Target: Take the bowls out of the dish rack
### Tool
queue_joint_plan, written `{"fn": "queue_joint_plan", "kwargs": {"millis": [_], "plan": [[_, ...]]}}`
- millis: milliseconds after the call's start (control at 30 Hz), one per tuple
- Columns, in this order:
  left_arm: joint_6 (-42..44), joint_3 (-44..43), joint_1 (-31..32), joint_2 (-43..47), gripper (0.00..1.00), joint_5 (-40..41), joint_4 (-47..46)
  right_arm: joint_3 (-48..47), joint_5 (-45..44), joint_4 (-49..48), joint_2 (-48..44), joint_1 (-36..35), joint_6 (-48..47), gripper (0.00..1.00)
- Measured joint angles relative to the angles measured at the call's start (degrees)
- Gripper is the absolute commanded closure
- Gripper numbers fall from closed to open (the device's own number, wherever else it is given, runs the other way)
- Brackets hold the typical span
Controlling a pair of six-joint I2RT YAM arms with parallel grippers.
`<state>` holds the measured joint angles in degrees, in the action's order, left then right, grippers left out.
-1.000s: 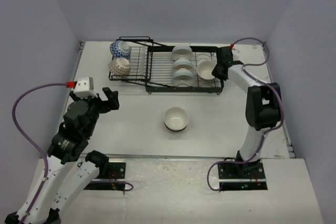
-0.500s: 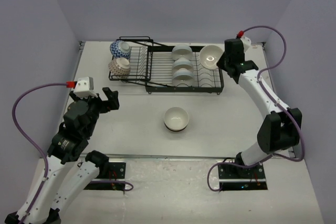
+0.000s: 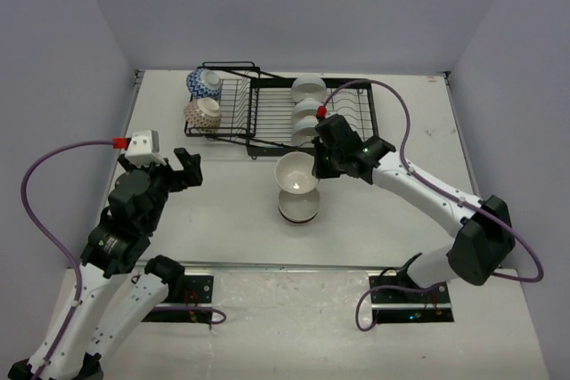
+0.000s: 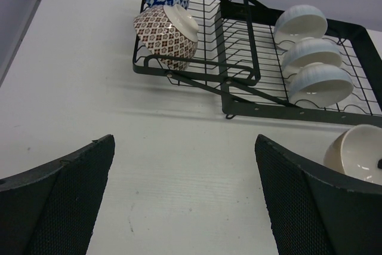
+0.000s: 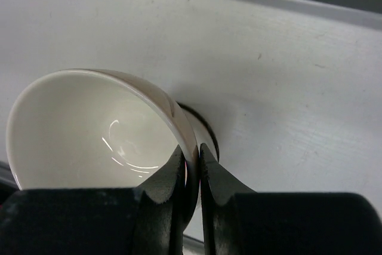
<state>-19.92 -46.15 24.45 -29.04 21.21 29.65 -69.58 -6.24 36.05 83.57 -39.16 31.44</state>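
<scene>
My right gripper (image 3: 313, 166) is shut on the rim of a cream bowl (image 3: 297, 173) and holds it just above another bowl with a dark band (image 3: 298, 208) on the table. In the right wrist view the fingers (image 5: 179, 171) pinch that bowl's wall (image 5: 89, 129). The black dish rack (image 3: 276, 117) holds several white bowls (image 3: 308, 109) in its framed section, and a blue-and-white bowl (image 3: 204, 83) and a reddish patterned bowl (image 3: 202, 114) at its left end. My left gripper (image 3: 181, 169) is open and empty over bare table, left of the bowls.
The rack (image 4: 239, 70) and its bowls show in the left wrist view, with the held bowl (image 4: 358, 153) at the right edge. Purple cables loop beside both arms. Walls enclose the table on three sides.
My right arm has carried the cream bowl from the rack's right end forward and left, to just over the bowl on the table. The left arm has not moved.
</scene>
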Motion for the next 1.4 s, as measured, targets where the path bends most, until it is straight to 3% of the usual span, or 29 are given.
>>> {"fn": "queue_joint_plan", "kwargs": {"millis": [233,500,1400], "plan": [[0.0,0.0,0.0,-0.17,0.0,0.0,0.0,4.5,0.66,1.88,-6.56,-7.41,-0.15,1.0],[0.0,0.0,0.0,-0.42,0.0,0.02,0.0,10.25,0.74,0.55,-7.98,-7.19,-0.2,1.0],[0.0,0.0,0.0,-0.63,0.0,-0.02,0.0,13.05,-1.97,-6.99,-2.64,-6.19,-0.11,0.99]]}}
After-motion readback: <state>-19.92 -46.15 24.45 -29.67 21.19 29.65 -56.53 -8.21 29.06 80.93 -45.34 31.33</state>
